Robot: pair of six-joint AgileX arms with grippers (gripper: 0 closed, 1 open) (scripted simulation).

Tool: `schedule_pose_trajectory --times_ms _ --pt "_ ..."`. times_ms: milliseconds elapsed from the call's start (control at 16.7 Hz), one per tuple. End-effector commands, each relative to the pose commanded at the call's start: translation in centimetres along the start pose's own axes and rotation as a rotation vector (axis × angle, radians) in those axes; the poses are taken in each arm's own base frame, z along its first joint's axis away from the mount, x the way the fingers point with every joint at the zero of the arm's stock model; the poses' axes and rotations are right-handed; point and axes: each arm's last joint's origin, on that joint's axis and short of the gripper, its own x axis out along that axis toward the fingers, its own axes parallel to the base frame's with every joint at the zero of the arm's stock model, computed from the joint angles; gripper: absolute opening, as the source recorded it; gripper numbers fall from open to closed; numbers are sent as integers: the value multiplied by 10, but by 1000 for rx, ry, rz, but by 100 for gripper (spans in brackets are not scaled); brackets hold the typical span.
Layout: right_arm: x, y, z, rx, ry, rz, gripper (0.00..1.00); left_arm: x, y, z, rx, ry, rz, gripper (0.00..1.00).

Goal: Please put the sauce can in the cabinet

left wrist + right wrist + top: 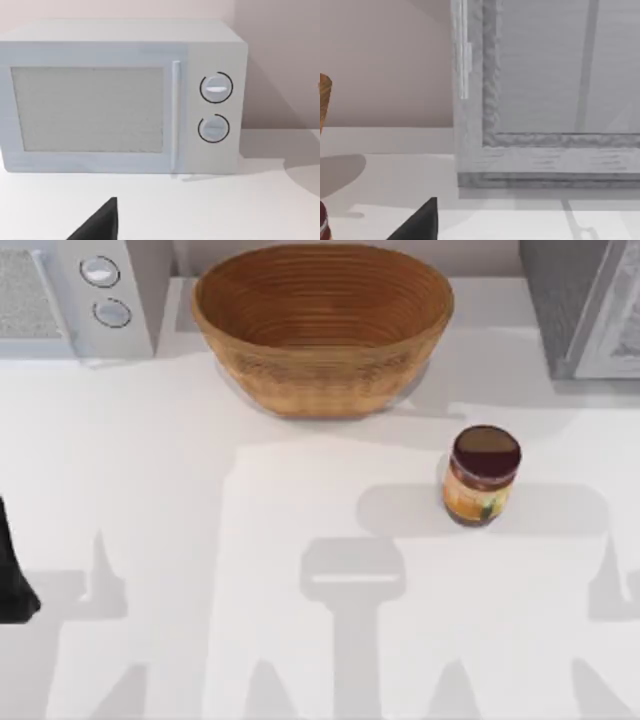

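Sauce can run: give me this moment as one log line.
stage: not started | sauce can: upright on table, right of centre, free | cabinet: back right | left gripper: left edge, parked

A rendered kitchen counter: a white table [200, 540] carries a light grey microwave [120, 95] with two round knobs far left, a woven basket [322, 325] far centre, and a grey cabinet [580, 305] far right.

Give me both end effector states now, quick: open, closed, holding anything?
Left end effector: at the table's left edge, facing the microwave; open or closed cannot be told.
Right end effector: facing the cabinet; cannot be told.
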Motion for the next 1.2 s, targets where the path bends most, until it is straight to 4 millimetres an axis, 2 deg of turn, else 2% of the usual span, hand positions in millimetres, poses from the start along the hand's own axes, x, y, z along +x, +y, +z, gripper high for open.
schedule_pose_trajectory --times_ms 300,480,660,840,960,1080,1200 --pt "1 0 8 -50 23 19 100 0 0 0 0 0 0 100" --pt "6 0 26 -186 94 79 100 0 0 0 0 0 0 100" --pt "22 -1 49 -394 198 194 100 0 0 0 0 0 0 100" --pt "52 -5 72 -587 290 369 100 0 0 0 0 0 0 100" --pt "78 -9 84 -674 331 514 100 0 0 0 0 0 0 100" --pt "110 -15 90 -733 353 674 100 0 0 0 0 0 0 100" --pt "144 -22 87 -753 353 839 100 0 0 0 0 0 0 100"
